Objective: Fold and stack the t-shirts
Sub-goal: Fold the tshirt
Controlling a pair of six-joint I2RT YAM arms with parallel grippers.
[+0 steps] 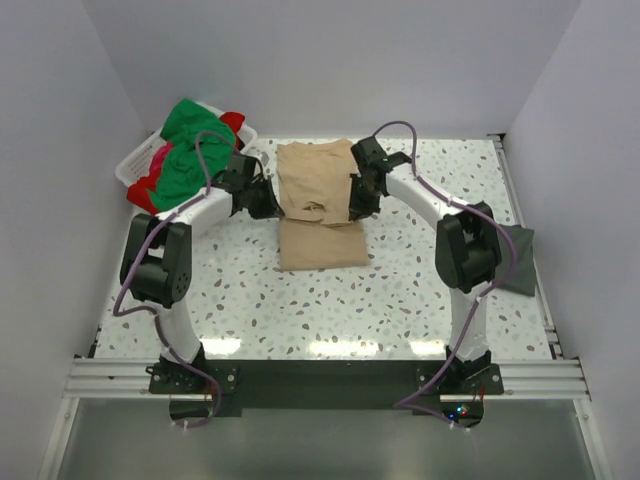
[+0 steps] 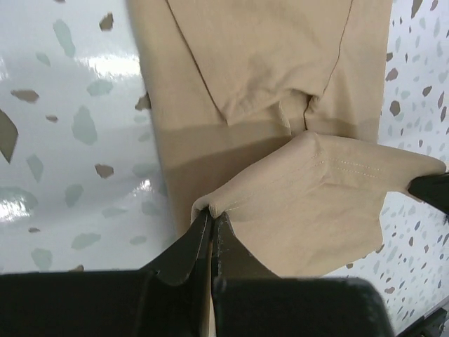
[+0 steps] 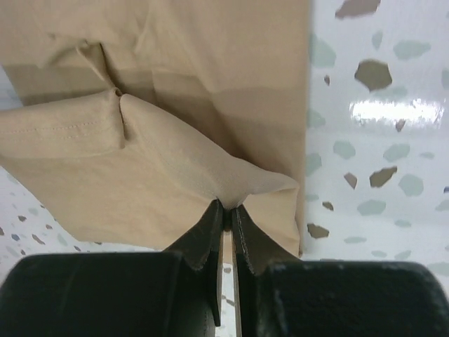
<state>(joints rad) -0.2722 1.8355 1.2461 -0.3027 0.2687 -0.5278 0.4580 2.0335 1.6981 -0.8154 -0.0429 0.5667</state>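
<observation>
Bolted at the near edge, both arms reach to the far middle of the counter, where the tan t-shirt (image 1: 318, 205) lies partly folded. The left gripper (image 1: 268, 203) and right gripper (image 1: 357, 205) meet its side edges. A green t-shirt (image 1: 185, 150) and a red t-shirt (image 1: 145, 190) are heaped in the white basket (image 1: 135, 165) at the far left corner, and a dark grey t-shirt (image 1: 520, 258) lies at the right edge.

Left wrist: the closed fingers (image 2: 186, 249) pinch a raised tan corner.

Right wrist: the fingers (image 3: 203, 235) likewise clamp tan cloth.

One shirt seems mid-fold, and nothing looks stacked yet.
</observation>
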